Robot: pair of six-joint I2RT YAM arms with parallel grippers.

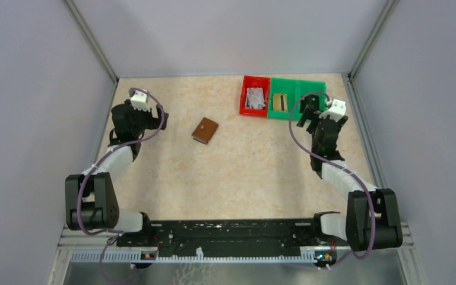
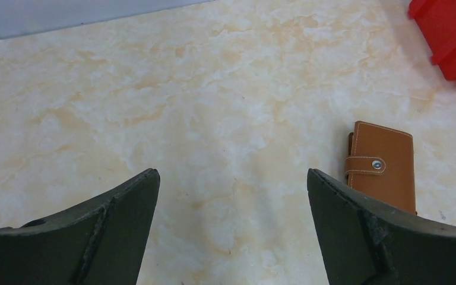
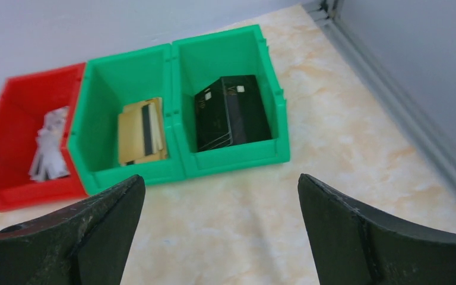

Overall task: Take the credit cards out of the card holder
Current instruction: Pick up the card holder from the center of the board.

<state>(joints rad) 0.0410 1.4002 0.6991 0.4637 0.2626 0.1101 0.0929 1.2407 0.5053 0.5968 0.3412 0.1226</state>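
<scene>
Currently: my left hand [image 2: 231, 175] spread, closed card holder [image 2: 385, 169] just right of it; my right hand [image 3: 221, 178] spread, credit cards [image 3: 143, 130] in green bins [image 3: 127, 77] ahead.

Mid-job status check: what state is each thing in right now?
card holder: closed, snap tab fastened, lying flat.
left pincer: open, empty.
right pincer: open, empty.
red bin: holds paper scraps.
middle green bin: holds gold cards.
end green bin: holds dark cards.
</scene>
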